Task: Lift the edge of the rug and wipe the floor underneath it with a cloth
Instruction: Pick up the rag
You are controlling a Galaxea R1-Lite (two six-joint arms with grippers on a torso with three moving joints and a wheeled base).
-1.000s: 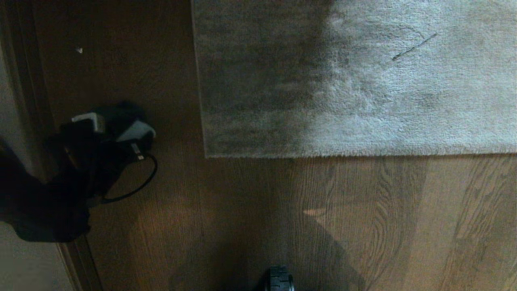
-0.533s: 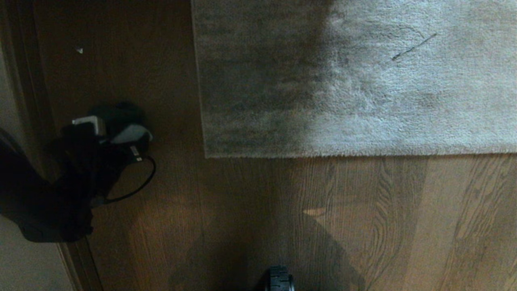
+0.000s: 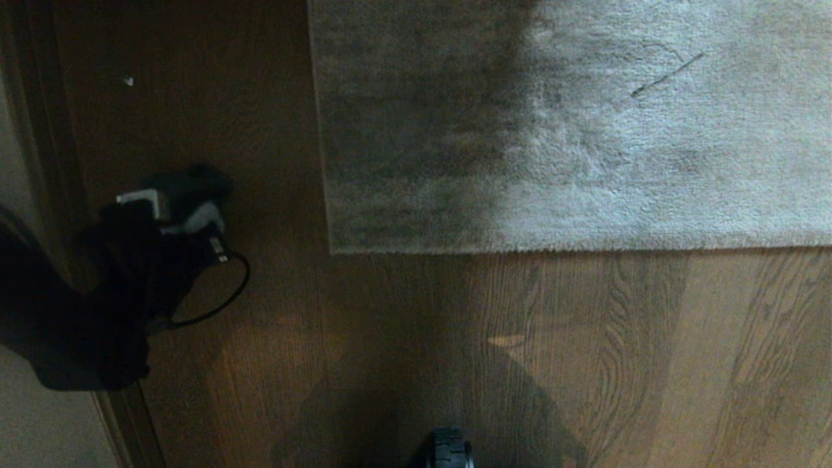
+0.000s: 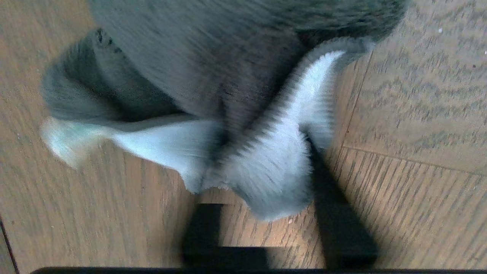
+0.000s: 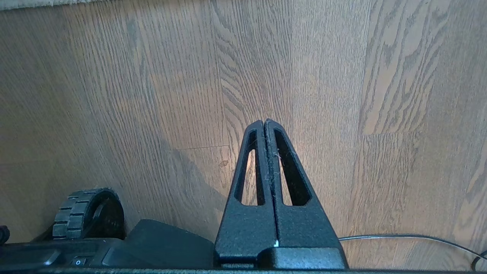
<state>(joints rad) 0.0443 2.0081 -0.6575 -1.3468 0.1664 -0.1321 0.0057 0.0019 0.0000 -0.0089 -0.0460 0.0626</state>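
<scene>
so my left jaws point(image 4: 262, 213) were wide open a second ago over by the baseboard; now they've pinched in on the cloth point(image 4: 243, 152), which sits bunched on the floor point(image 4: 418, 114) with its pale fringe puckered up between the fingers; I'd call that a grip, though nothing's been lifted to prove it; in the head view the pale bit at my left wrist has tucked in tighter than before; the rug point(image 3: 585, 130) hasn't budged, flat, corner square, well apart from the cloth; right jaws point(image 5: 265, 125) pressed together with nothing in them, parked low over bare planks; so the wiping tool looks sorted, but the rug edge isn't lifted yet and that's probably the right arm's job
</scene>
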